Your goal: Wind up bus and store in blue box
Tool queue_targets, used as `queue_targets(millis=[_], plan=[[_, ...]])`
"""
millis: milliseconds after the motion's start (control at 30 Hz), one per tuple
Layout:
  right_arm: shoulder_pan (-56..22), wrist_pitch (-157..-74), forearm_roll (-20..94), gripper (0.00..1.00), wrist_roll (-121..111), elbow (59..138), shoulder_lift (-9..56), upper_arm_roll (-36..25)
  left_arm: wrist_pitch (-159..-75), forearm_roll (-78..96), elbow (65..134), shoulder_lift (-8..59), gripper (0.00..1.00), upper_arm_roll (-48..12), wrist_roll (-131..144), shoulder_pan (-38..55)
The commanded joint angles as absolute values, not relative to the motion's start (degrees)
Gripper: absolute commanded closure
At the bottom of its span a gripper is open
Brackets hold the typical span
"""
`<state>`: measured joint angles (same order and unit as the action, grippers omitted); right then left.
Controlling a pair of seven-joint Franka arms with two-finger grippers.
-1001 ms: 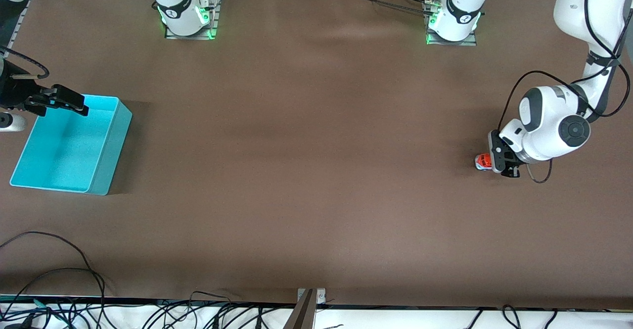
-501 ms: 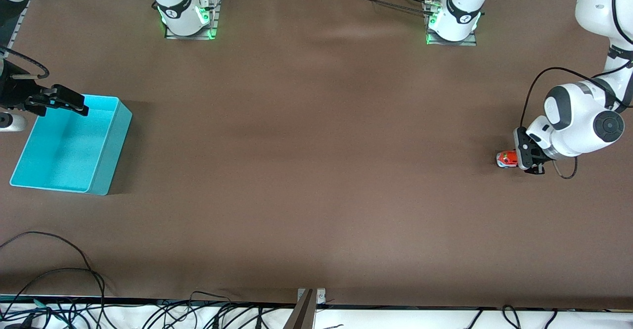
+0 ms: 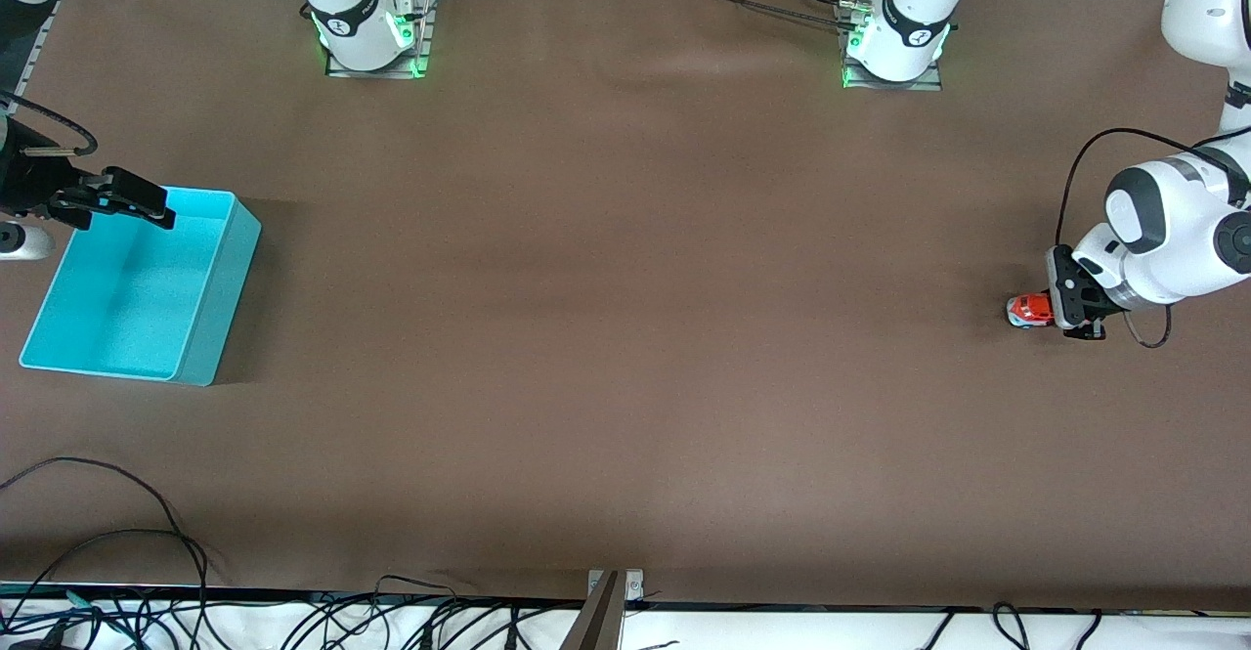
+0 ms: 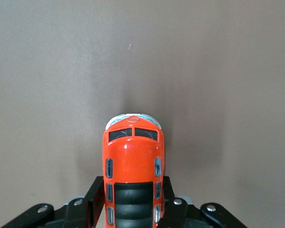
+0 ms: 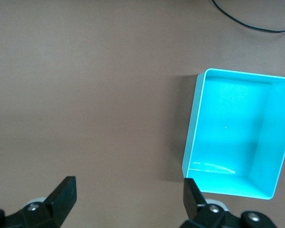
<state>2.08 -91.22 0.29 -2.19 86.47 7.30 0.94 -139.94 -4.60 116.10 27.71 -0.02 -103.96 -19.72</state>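
Note:
The bus point(image 3: 1026, 311) is a small orange-red toy with a silver front, standing on the brown table toward the left arm's end. My left gripper point(image 3: 1054, 309) is shut on its rear half. In the left wrist view the bus point(image 4: 133, 152) fills the gap of the left gripper point(image 4: 132, 192), a black finger point(image 4: 92, 199) pressed against each side. The blue box point(image 3: 230, 269), a cyan open bin with nothing in it, sits toward the right arm's end. My right gripper point(image 3: 132, 202) hangs open over its rim; in the right wrist view the right gripper point(image 5: 128, 192) holds nothing beside the blue box point(image 5: 192, 142).
Both arm bases point(image 3: 369, 29) point(image 3: 894, 39) stand along the table's edge farthest from the front camera. Loose black cables point(image 3: 117, 533) lie by the nearest edge. A wide stretch of bare brown table separates the bus from the box.
My left gripper has dragged the bus along the table toward the left arm's end, still shut on it. The right arm has not moved.

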Motion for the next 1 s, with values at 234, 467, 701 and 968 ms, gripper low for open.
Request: queue_targets(millis=[234,467,701,968], plan=[[2.1,-91.0,-0.2,0.0,-1.4,85.3,7.7,1.1,-140.4,-5.8,114.2,32.0,0.72,0.0,-107.8,-23.3],[2.1,-91.0,-0.2,0.0,-1.4,85.3,7.7,1.1,-140.4,-5.8,113.1,32.2,0.72,0.0,-110.3,-24.2],[2.1,-91.0,-0.2,0.0,-1.4,85.3,7.7,1.1,-140.3,-5.8,112.2,32.6,0.71,0.0,-112.3,-25.6],[2.1,-91.0,-0.2,0.0,-1.6,85.3,7.7,1.1,-140.2,-5.8,112.1,32.6,0.71,0.1,-112.4,-25.7]])
